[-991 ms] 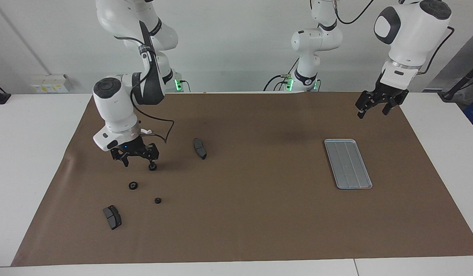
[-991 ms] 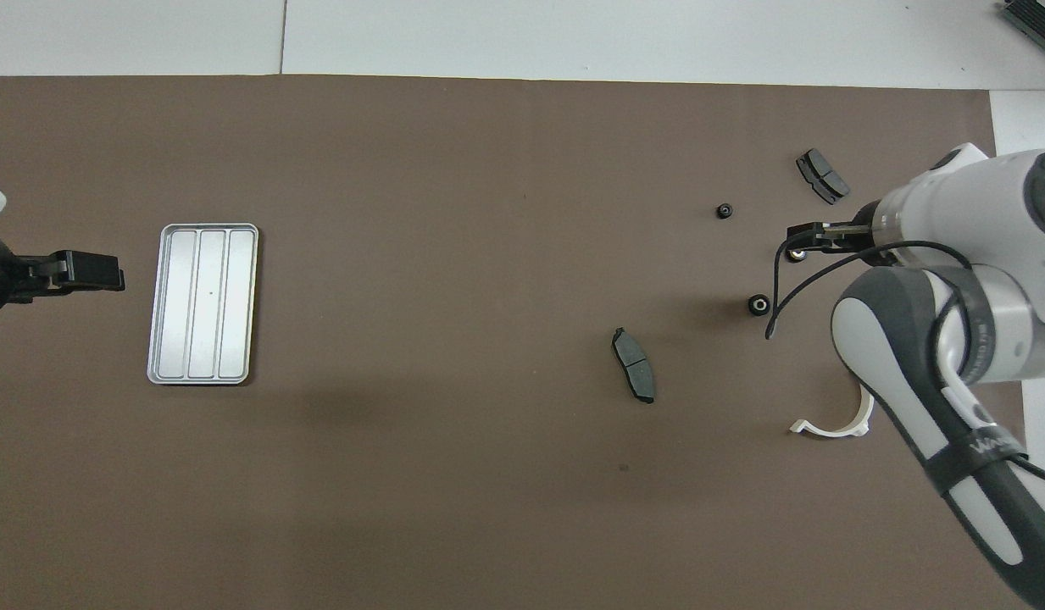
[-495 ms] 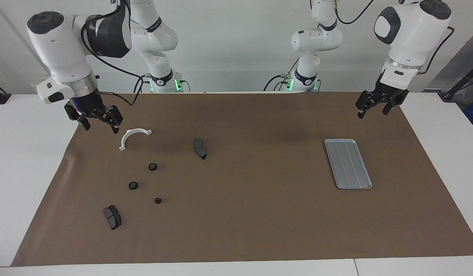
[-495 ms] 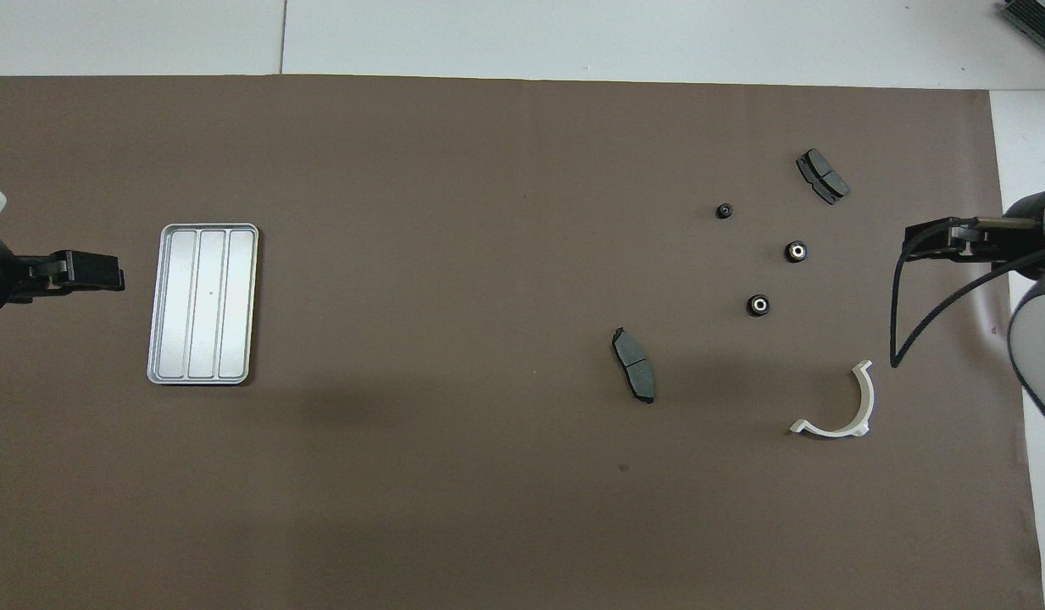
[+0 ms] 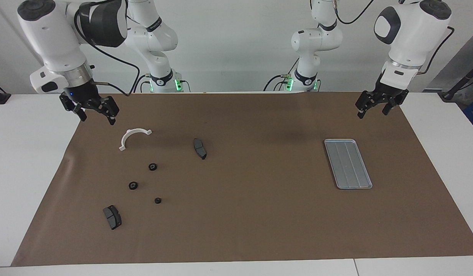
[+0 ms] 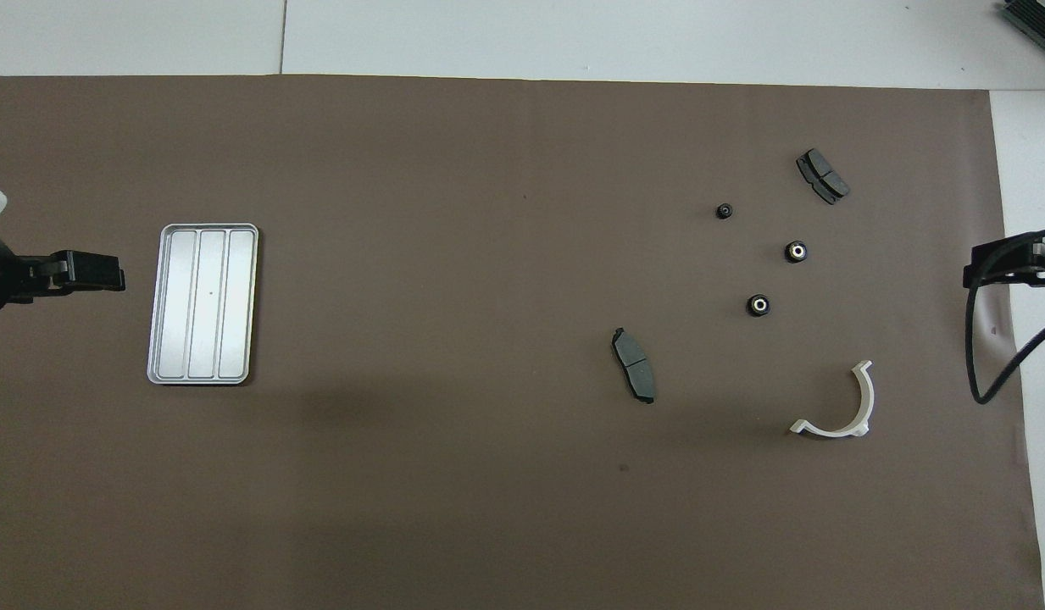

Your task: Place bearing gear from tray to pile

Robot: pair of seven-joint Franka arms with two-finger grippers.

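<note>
The silver-grey tray (image 5: 347, 163) (image 6: 202, 303) lies on the brown mat at the left arm's end with nothing in it. At the right arm's end, three small black bearing gears (image 5: 152, 166) (image 5: 133, 185) (image 5: 157, 200) lie loose in the pile. The overhead view shows these gears (image 6: 758, 305) (image 6: 796, 251) (image 6: 724, 211) apart from one another. My right gripper (image 5: 97, 119) (image 6: 975, 271) hangs open and holds nothing, raised over the mat's edge beside the pile. My left gripper (image 5: 372, 114) (image 6: 107, 275) waits open over the mat beside the tray.
The pile also holds a white half-ring bracket (image 5: 129, 134) (image 6: 867, 398) and two dark brake pads (image 5: 200, 148) (image 5: 112, 217). The brown mat (image 5: 259, 214) covers most of the white table. A black cable hangs from the right wrist.
My right gripper has risen from above the middle gear, leaving it on the mat, and swung out to the mat's edge. The bracket came into sight. The left arm stayed still.
</note>
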